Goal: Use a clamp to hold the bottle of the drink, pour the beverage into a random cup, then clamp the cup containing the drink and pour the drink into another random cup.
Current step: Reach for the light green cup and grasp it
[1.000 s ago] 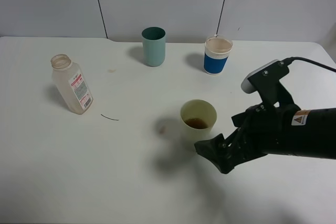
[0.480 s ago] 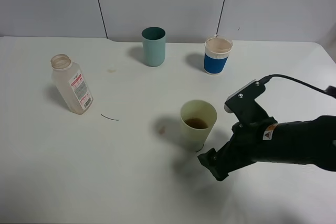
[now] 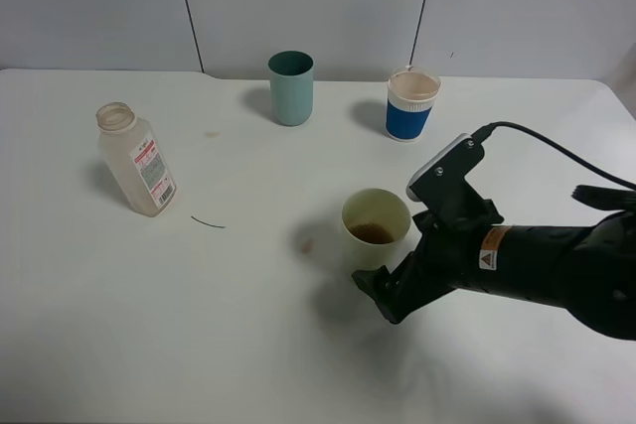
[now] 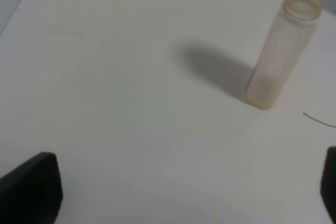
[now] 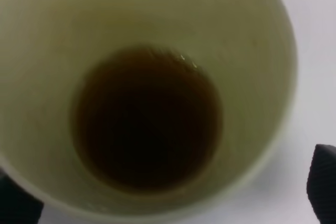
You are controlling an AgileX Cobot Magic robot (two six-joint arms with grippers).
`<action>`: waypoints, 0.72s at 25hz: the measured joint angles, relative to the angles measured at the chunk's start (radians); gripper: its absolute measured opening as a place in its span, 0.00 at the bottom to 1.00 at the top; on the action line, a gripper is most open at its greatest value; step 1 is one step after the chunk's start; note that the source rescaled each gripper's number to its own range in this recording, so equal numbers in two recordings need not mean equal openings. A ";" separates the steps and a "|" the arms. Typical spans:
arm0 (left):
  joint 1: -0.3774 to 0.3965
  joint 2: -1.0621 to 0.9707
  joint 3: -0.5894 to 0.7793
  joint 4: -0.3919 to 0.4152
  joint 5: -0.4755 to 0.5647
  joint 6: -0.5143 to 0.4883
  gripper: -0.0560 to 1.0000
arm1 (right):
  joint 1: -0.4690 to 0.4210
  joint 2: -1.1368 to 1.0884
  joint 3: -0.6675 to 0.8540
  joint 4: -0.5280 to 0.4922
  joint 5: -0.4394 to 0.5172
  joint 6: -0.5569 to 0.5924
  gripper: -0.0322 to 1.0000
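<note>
From the high camera we see a white bench (image 3: 119,345) in front of grey wall panels. At its far edge stand a teal straight-sided cup (image 3: 290,88) and, well apart to its right, a short blue-and-white ribbed cup (image 3: 411,106), both upright. On the left a small clear squarish plastic bottle (image 3: 136,160) with a white, pink-printed label stands uncapped. A thin dark curved line (image 3: 209,222) lies on the bench near it. The pale yellow-green tapered plastic cup (image 3: 376,208) stands upright near the middle, with a shallow pool of dark brown beverage (image 3: 373,233) at its bottom. A black-wrapped arm (image 3: 527,265) reaches in from the right and hides the bench beside the cup. Its right claw (image 3: 376,290) sits low at the cup's near side.

In the left wrist view the left claw (image 4: 181,192) hangs over bare bench. Its dark fingertips (image 4: 31,190) are spread wide and hold nothing. Beyond it stands the bottle (image 4: 278,56), open-necked, with the dark line (image 4: 317,120) just beside.

In the right wrist view the cup (image 5: 252,35) nearly fills the picture. We look down smooth pale walls to the round brown beverage (image 5: 147,119). The right claw's fingertips (image 5: 323,179) are spread wide either side of the cup. We cannot tell whether they touch it.
</note>
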 joint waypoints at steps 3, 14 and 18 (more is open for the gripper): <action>0.000 0.000 0.000 0.000 0.000 0.000 1.00 | 0.000 0.001 0.013 -0.019 -0.050 0.008 1.00; 0.000 0.000 0.000 0.000 0.000 0.000 1.00 | 0.000 0.004 0.169 -0.047 -0.329 0.008 1.00; 0.000 0.000 0.000 0.000 0.000 0.000 1.00 | 0.000 0.044 0.176 -0.047 -0.382 0.008 1.00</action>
